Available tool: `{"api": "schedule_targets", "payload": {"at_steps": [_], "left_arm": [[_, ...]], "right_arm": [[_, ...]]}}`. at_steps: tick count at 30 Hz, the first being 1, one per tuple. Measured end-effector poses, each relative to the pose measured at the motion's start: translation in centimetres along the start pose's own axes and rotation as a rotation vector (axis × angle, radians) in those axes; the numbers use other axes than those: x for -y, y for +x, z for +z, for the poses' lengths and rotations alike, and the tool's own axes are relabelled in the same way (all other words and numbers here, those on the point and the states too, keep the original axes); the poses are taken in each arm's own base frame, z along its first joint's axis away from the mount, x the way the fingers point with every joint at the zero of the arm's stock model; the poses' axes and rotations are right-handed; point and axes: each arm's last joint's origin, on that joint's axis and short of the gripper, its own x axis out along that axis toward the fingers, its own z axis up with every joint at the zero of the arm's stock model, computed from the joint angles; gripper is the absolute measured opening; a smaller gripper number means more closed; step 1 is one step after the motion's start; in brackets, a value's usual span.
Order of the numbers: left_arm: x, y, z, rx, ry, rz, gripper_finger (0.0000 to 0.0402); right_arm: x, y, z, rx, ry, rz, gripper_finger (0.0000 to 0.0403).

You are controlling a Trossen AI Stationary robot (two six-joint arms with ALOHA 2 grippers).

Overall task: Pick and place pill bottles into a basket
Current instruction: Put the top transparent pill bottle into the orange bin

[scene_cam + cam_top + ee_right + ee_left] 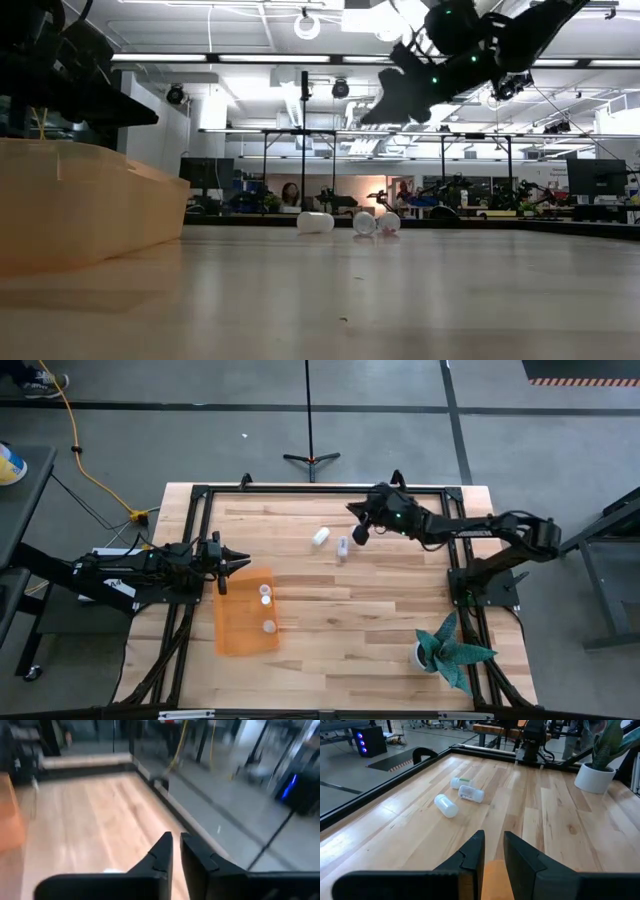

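The orange basket (238,635) lies at the table's left and holds three white pill bottles (266,598). Three more pale bottles lie on their sides on the wood at the far middle (320,537), (446,805), (315,222). My left gripper (236,561) hovers over the basket's far left edge, its fingers (494,845) a narrow gap apart with nothing between them. My right gripper (358,532) is shut and empty, raised well above the table (395,100) just right of the loose bottles.
A white pot with a teal plant (440,650) stands at the near right corner. A black frame rail (320,490) runs round the table's edges. Bare wood lies between the basket and the plant.
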Motion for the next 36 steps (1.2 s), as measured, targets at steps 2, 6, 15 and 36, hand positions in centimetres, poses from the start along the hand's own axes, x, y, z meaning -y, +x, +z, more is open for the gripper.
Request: {"api": "schedule_targets", "payload": {"at_steps": [2,6,15,36], "left_arm": [[0.0,0.0,0.0,0.0,0.0,0.0,0.0108],[0.0,0.0,0.0,-0.002,0.001,0.0,0.0108],[0.0,0.0,-0.2,-0.024,0.006,0.003,0.0108],[0.0,0.0,-0.2,-0.025,0.005,0.003,0.0108]], "right_arm": [[0.0,0.4,0.1,-0.075,0.038,0.006,0.0059],[0.2,1.1,0.5,-0.225,0.129,-0.097,0.0129],[2.1,3.3,-1.0,-0.533,0.434,-0.195,0.0239],[0.2,6.1,-6.4,-0.663,0.578,-0.423,0.0233]]}}
